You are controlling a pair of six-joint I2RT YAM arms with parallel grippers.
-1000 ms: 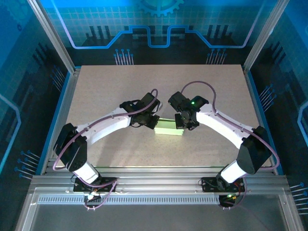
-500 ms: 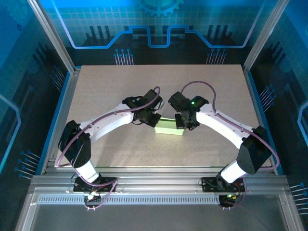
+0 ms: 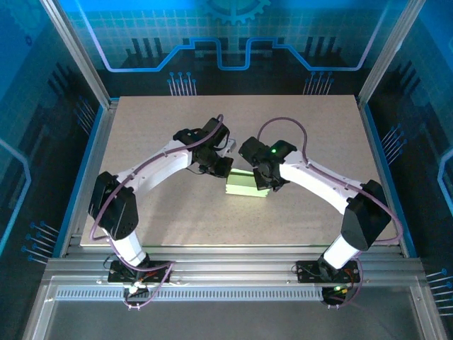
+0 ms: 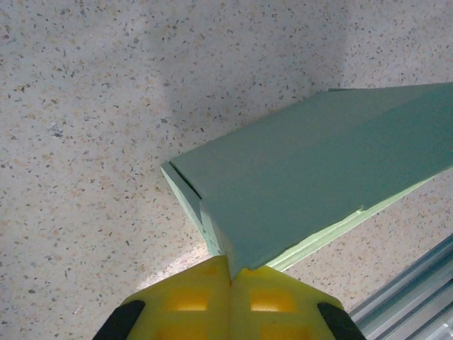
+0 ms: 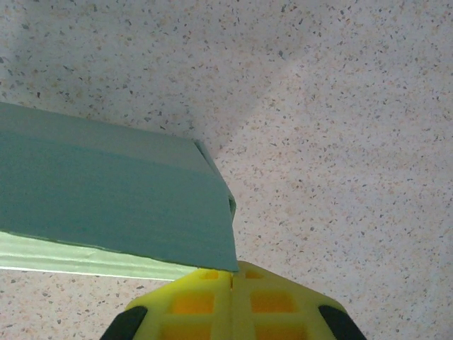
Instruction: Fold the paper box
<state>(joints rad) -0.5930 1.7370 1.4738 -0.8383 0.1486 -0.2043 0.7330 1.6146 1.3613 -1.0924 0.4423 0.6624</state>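
The paper box (image 3: 246,185) is a slim pale lime-green box in the middle of the table, tipped so that a broad face shows from above. My left gripper (image 3: 225,168) is at its left end and my right gripper (image 3: 263,183) at its right end. In the left wrist view a corner of the paper box (image 4: 311,177) runs into the seam of my shut yellow left gripper (image 4: 231,273). Seen from the right wrist, the near corner of the paper box (image 5: 106,191) lies over the tip of my right gripper (image 5: 232,275), also shut on it.
The speckled beige table (image 3: 163,127) spreads wide on all sides of the box. An aluminium rail (image 4: 410,290) runs close by at the table's near edge, and metal frame posts (image 3: 78,64) with blue walls close in the sides and back.
Both grippers have turned slightly, almost in place. The box has tipped up between them and shows a taller face from above.
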